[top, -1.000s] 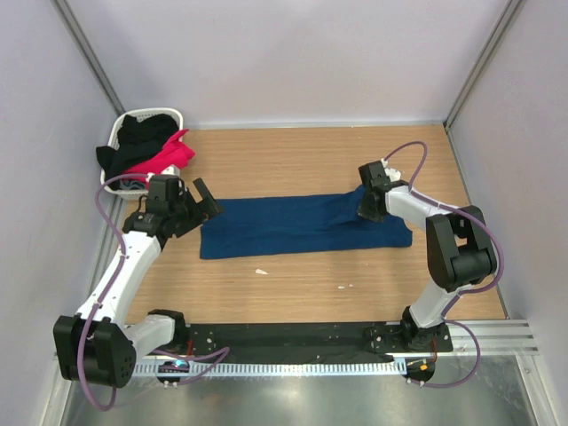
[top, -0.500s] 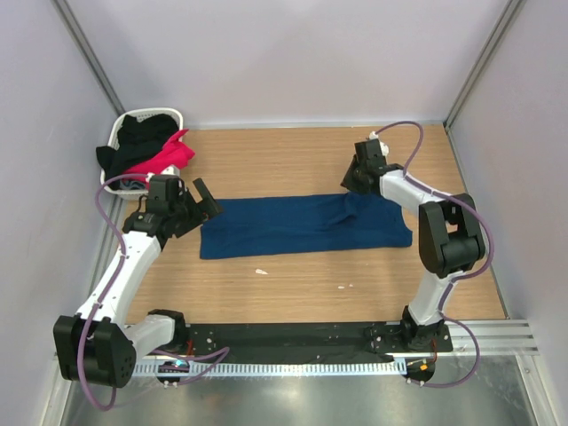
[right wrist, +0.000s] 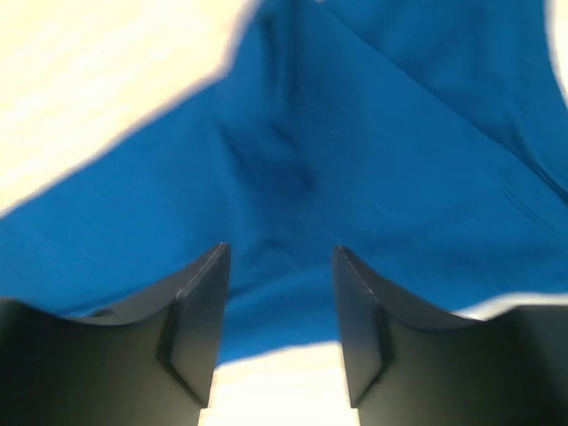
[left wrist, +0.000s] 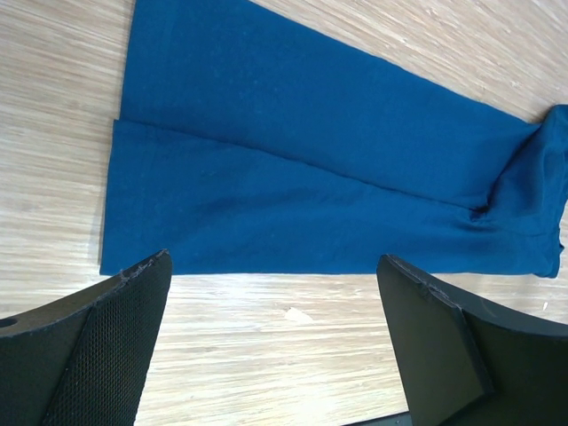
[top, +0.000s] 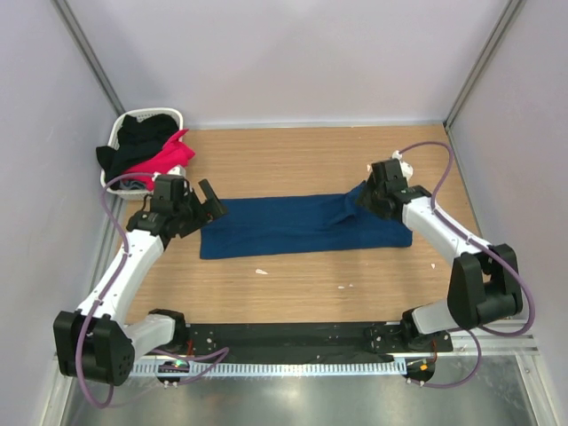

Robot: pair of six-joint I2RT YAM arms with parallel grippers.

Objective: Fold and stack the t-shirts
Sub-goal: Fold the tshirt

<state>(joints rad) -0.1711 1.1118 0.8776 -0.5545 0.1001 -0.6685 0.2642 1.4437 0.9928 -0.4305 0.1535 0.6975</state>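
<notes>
A navy blue t-shirt (top: 297,227) lies folded into a long strip across the middle of the wooden table, with a raised pucker near its right end (left wrist: 524,177). My left gripper (top: 211,199) hovers open just off the strip's left end; in the left wrist view the left gripper (left wrist: 273,259) frames the cloth's near edge and bare wood. My right gripper (top: 362,202) hangs open over the right end. In the right wrist view the right gripper (right wrist: 281,250) has its jaws apart above blue fabric (right wrist: 293,169), holding nothing. A pink t-shirt (top: 170,154) and a black one (top: 133,138) spill from the basket.
A small white woven basket (top: 169,114) stands in the back left corner against the wall. Two small white scraps (top: 261,272) (top: 344,287) lie on the wood in front of the strip. Pale walls close in the table on the left, back and right.
My right gripper has opened and let go of the shirt's right end; its arm swung toward the back, then came down over that end again. The left gripper shifted slightly right.
</notes>
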